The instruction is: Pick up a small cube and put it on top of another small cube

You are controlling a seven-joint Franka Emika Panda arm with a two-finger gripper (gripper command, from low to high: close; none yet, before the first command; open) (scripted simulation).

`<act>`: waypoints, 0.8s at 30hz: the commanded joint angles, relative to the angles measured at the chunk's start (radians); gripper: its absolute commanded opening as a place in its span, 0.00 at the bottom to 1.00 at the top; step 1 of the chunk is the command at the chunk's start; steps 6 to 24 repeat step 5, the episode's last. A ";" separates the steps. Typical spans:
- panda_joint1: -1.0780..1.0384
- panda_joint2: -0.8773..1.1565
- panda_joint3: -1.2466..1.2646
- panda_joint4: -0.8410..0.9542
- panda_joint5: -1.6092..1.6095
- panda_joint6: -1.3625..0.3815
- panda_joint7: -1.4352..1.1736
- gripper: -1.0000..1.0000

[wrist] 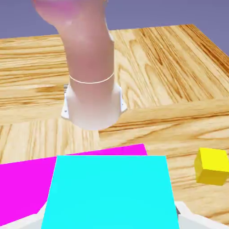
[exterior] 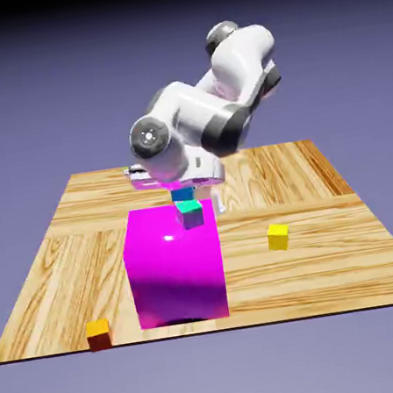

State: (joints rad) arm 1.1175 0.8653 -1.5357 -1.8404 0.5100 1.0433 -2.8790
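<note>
My gripper (exterior: 182,190) hangs over the back part of the big magenta block (exterior: 176,265) and is shut on the small cube (exterior: 183,194), which is all cyan. Directly below it, on the magenta block's top, sits another small cube (exterior: 190,213) with a teal top and purple sides. Whether the two cubes touch I cannot tell. In the hand view the cyan small cube (wrist: 109,192) fills the lower middle between my gripper's (wrist: 109,222) grey fingertips (wrist: 187,215) and hides the teal-topped cube; magenta (wrist: 22,188) shows behind it.
A yellow cube (exterior: 278,237) lies on the wooden table (exterior: 332,251) toward the exterior view's right, also visible as the yellow cube (wrist: 211,166) in the hand view. An orange cube (exterior: 98,333) sits at the front left edge. The robot's white base (wrist: 91,85) stands behind.
</note>
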 commanded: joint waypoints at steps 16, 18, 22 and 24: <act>0.011 0.002 -0.003 -0.019 0.004 0.010 -0.001 1.00; 0.011 0.002 -0.003 -0.019 0.004 0.010 -0.001 1.00; 0.011 0.002 -0.003 -0.019 0.004 0.010 -0.001 1.00; 0.011 0.002 -0.003 -0.019 0.004 0.010 -0.001 1.00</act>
